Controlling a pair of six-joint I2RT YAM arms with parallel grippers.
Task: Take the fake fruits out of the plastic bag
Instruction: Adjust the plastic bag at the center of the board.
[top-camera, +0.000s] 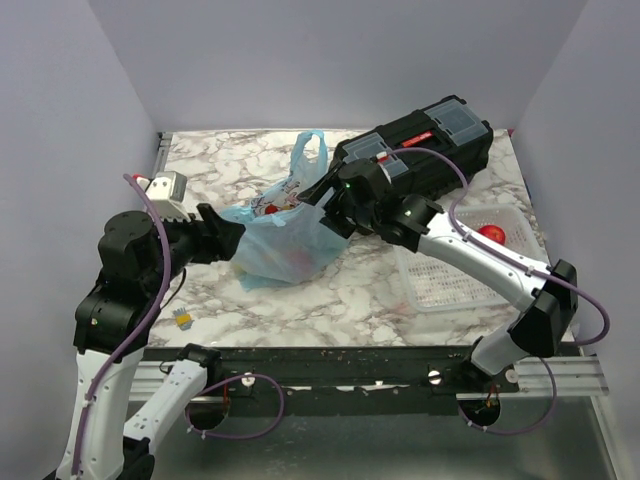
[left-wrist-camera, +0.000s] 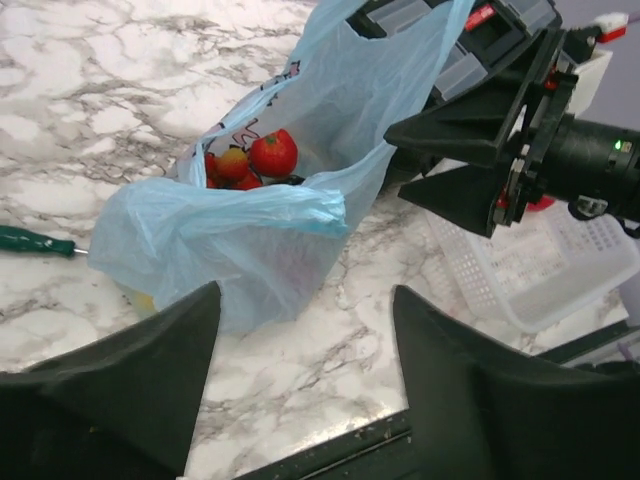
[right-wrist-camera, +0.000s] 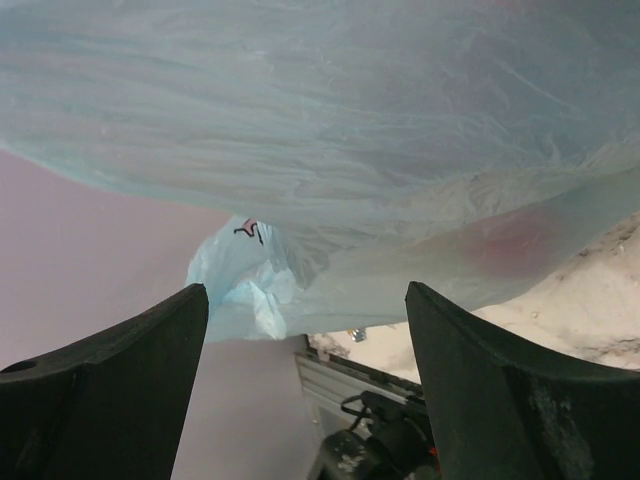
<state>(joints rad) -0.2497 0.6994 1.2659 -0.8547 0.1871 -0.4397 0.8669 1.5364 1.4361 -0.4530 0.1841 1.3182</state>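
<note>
The light-blue plastic bag (top-camera: 285, 245) lies mid-table with its mouth open and one handle standing up. Inside it I see a red round fruit (left-wrist-camera: 273, 152), a small yellow-orange one (left-wrist-camera: 233, 162) and more red beneath; the rest of the contents are hidden. My left gripper (top-camera: 232, 236) is open and empty at the bag's left end, with the bag just beyond its fingers in the left wrist view (left-wrist-camera: 305, 295). My right gripper (top-camera: 320, 198) is open and empty at the bag's right side near the mouth; bag film (right-wrist-camera: 330, 130) fills the right wrist view above its fingers (right-wrist-camera: 305, 290).
A white mesh basket (top-camera: 440, 285) at the right holds one red fruit (top-camera: 491, 233). A black toolbox (top-camera: 425, 148) stands at the back right. A green tool handle (left-wrist-camera: 30, 240) lies left of the bag. A white device (top-camera: 166, 188) is mounted on the left arm's wrist.
</note>
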